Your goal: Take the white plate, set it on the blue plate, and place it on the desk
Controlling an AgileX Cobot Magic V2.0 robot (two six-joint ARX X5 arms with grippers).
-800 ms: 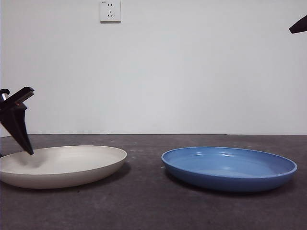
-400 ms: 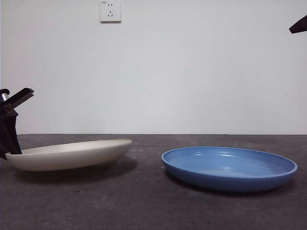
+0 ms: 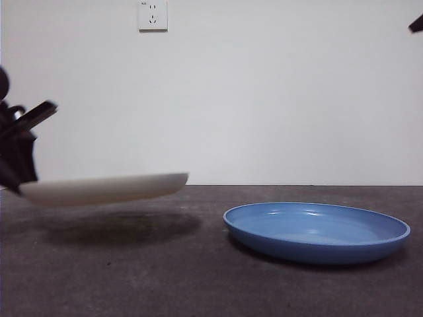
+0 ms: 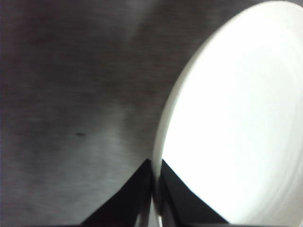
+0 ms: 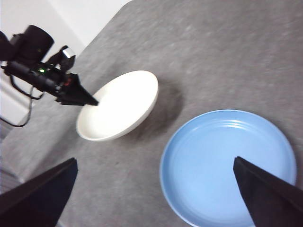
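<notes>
the left end effector [image 4: 152, 201] is pinched shut on the rim of the white plate [image 3: 106, 188], which hangs clear of the surface [image 3: 198, 277], well apart from the blue plate [image 3: 316, 231]. stiff and likely light, but an edge grip could slip. the right end effector [image 5: 156, 198] waits wide open, empty.

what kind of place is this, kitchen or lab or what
Probably a robot test bench, not a kitchen: a bare desk against a plain white wall with one wall socket, holding only a blue plate and a white plate, which the left gripper grips by the rim.
</notes>
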